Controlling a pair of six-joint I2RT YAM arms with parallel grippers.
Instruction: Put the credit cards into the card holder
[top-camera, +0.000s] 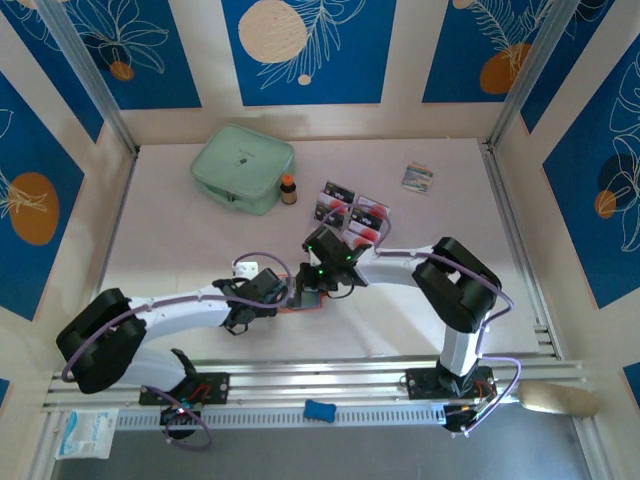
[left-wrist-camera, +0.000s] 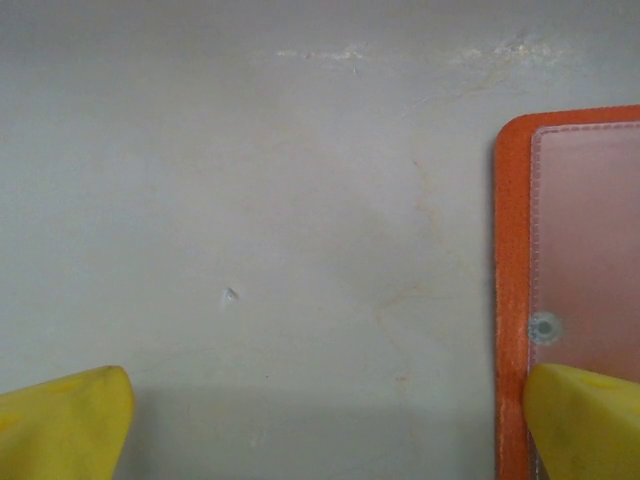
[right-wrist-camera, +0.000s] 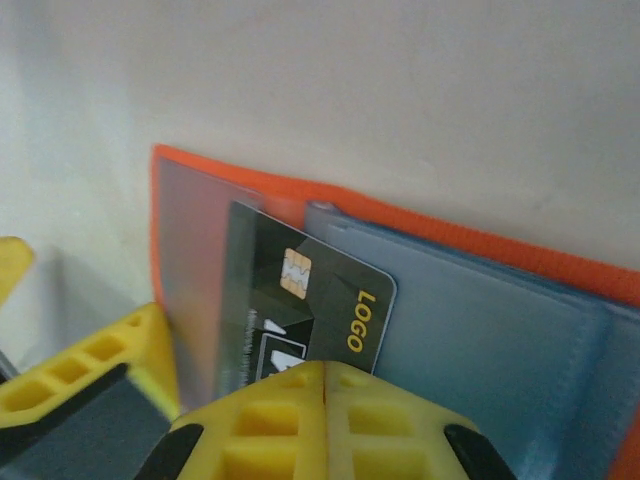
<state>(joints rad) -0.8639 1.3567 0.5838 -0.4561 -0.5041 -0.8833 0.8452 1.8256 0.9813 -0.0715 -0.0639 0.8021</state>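
One black plastic card (right-wrist-camera: 300, 290) is partway inside the flat orange-red card holder (right-wrist-camera: 520, 255), with the right gripper (right-wrist-camera: 325, 385) pressed together at its edge. The left gripper (left-wrist-camera: 325, 425) is spread wide. More small cards (top-camera: 370, 210) wait beyond the holder.

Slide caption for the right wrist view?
Right gripper, shut, at the near edge of a black credit card partly under the orange card holder's clear pocket.

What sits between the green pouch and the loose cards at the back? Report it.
A small bottle sits there, close beside the green pouch and a little apart from the loose cards. The overhead view shows it.
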